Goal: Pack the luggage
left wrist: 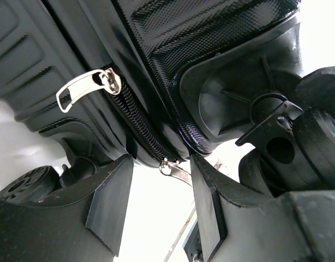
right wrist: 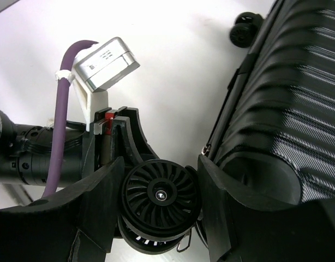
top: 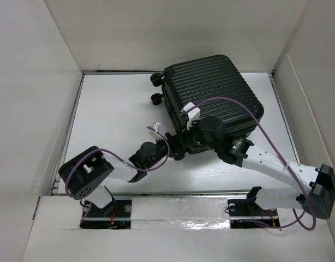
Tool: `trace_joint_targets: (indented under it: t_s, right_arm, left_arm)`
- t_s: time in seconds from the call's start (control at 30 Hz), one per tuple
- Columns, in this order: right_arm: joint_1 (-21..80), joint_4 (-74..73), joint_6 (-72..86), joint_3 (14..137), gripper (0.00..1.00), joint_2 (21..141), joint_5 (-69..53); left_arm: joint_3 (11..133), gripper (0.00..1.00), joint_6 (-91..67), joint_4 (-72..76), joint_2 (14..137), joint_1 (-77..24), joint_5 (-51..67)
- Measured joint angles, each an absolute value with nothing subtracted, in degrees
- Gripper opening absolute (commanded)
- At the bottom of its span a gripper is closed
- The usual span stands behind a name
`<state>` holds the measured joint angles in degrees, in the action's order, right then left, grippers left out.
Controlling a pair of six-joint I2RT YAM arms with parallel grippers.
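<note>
At the far right of the table (top: 118, 109), the luggage (top: 216, 90) is lying flat on its side with both shell halves together, wheels pointing left. Both arms are reaching to its near-left corner. The right pincer (right wrist: 159, 164) is sitting closed around one corner wheel (right wrist: 162, 195), its fingers pressing on either side, apparently bracing the case. The left pincer (left wrist: 159, 202) is standing partly open and gripping nothing, its fingers flanking the lower zip pull (left wrist: 175, 172) at the corner of the zip track (left wrist: 137, 120). A second, upper zip pull (left wrist: 83, 90) is hanging further along the track. Judging from this, packing is looking finished and the zipping-shut step is in hand. How much of the zip is already closed cannot be told. The next move is calling for the left pincer to close on the small flat pull, then draw it along the curved track while the right arm is holding the case steady. The pull is thin and likely to slip. The table is looking white, smooth and low-friction, so the case may be sliding under load. Plain white walls (top: 173, 33) are enclosing the table on three sides.
</note>
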<state>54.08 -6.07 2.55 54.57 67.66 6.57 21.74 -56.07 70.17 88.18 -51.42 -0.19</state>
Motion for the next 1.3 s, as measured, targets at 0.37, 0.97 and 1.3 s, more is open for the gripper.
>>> trace_joint_targets:
  t_s: [0.37,0.97,1.3]
  right_arm:
    - [55.40,-4.99,2.74,56.82,0.11,71.18,0.58]
    - [55.44,-6.13,2.98,54.37,0.12,67.05,-4.45]
    - [55.40,-6.15,2.87,54.11,0.11,66.85,-5.74]
  left_arm:
    - [15.38,0.43,-57.25,70.15,82.11,-51.62,-3.07]
    - [15.46,0.30,-52.60,68.66,80.68,-57.91,-7.25]
    - [15.92,0.00,-50.89,67.72,80.40,-58.87,-7.46]
